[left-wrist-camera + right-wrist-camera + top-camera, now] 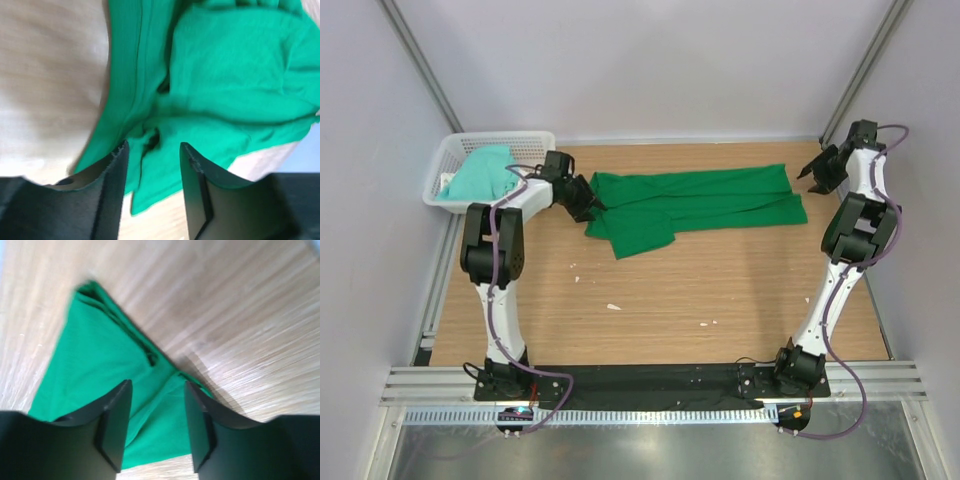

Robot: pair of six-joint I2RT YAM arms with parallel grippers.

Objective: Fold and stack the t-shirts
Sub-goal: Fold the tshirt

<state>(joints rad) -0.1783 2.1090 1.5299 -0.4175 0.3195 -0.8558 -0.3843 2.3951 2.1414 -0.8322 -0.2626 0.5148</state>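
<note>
The deep green t-shirt (pixel 695 207) lies folded lengthwise in a long strip across the far half of the table. My left gripper (pixel 588 203) is at its left end, open, with green cloth (pixel 225 90) below the jaws and nothing held. My right gripper (pixel 817 172) is open just off the shirt's right end; the shirt (pixel 100 370) shows under its jaws in the right wrist view. The paler mint-teal t-shirt (pixel 480 177) lies bunched in the white basket.
The white lattice basket (pixel 525 141) stands at the table's far left corner, beside my left arm. A few small white scraps (pixel 613 306) lie on the wooden tabletop (pixel 670 290) nearer the front. Grey walls close in the back and both sides.
</note>
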